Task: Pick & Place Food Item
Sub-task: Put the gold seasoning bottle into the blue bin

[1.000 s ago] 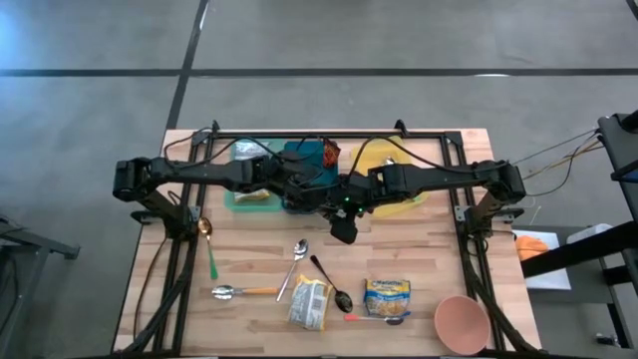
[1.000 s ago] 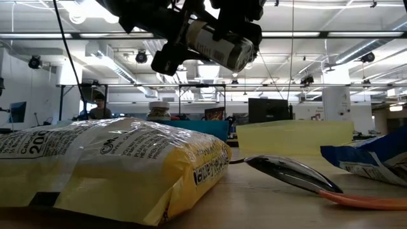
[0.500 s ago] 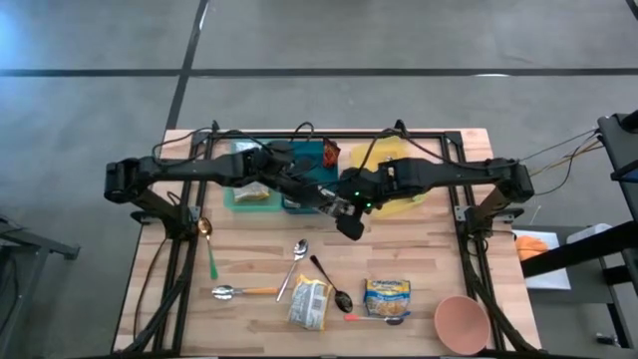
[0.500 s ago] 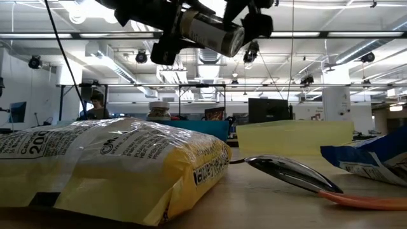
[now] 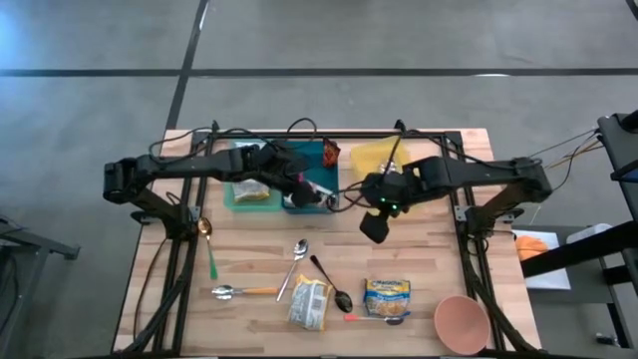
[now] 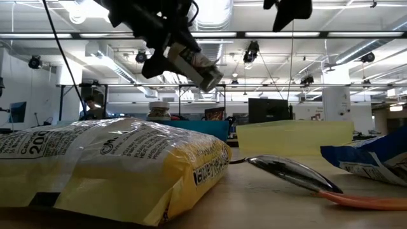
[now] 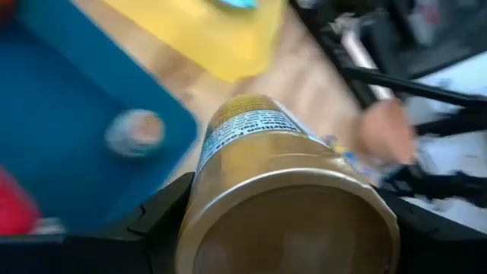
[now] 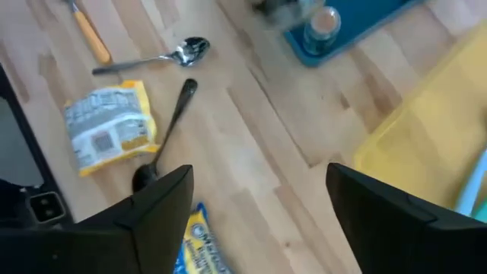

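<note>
The food item is a can with a gold base and a printed label (image 5: 321, 192). It hangs in the air over the near right corner of the blue tray (image 5: 304, 160), high in the low view as the can (image 6: 194, 63). My left gripper (image 5: 304, 187) is shut on it, and the can (image 7: 281, 183) fills the left wrist view. My right gripper (image 5: 374, 225) hangs to the can's right over bare wood. It is open, with nothing between its fingers (image 8: 163, 205). My left gripper pinches the can's round wall (image 7: 199, 199) between its two fingers (image 7: 163, 221), at the end with the gold base. The fingers slant down from the table's left and lie along the can. The can is lifted clear and tilted, its free end (image 6: 208, 79) lower, toward the table's right.
A jar (image 8: 323, 23) stands in the blue tray. A teal container (image 5: 249, 194) sits left of the tray and a yellow container (image 5: 384, 160) right of it. Near the front lie a yellow packet (image 5: 309, 302), a blue packet (image 5: 387, 296), several spoons and a pink bowl (image 5: 462, 321).
My right gripper has come away from the can, gone toward the table's right edge and risen. My left gripper has rolled its wrist while keeping hold of the can. The can was already tilted before and now tips more steeply, with its free end down to the right.
</note>
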Controlling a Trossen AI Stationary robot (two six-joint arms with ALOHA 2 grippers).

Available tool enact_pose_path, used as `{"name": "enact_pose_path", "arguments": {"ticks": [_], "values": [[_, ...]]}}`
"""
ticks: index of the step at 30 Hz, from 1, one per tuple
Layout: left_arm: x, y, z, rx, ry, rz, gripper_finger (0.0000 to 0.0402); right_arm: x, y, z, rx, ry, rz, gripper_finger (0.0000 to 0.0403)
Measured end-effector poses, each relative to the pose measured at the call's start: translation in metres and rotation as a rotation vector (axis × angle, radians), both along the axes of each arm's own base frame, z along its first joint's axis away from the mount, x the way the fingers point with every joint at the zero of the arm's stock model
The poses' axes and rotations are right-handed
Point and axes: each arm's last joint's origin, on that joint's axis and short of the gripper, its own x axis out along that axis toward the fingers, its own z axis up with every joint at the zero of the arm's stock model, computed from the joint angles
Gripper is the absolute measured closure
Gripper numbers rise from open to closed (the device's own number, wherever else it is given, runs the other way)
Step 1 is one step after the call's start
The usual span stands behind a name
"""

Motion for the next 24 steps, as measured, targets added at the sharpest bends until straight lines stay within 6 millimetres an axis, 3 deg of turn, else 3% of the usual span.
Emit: {"name": "enact_pose_path", "arguments": {"ticks": [8,14,24], "values": [[-0.004,0.019,0.017,0.235,0.195,0.028,0.0120,-0.004,0.022,-0.002,0.002,0.006,-0.051,0.0138],[0.013,0.031,0.031,0.322,0.332,-0.032,0.0120,-0.005,0.025,-0.004,0.005,0.026,-0.062,0.0161],[0.043,0.041,0.006,0.380,0.566,-0.210,0.0120,-0.014,0.022,-0.002,-0.033,0.054,-0.107,0.0173]]}}
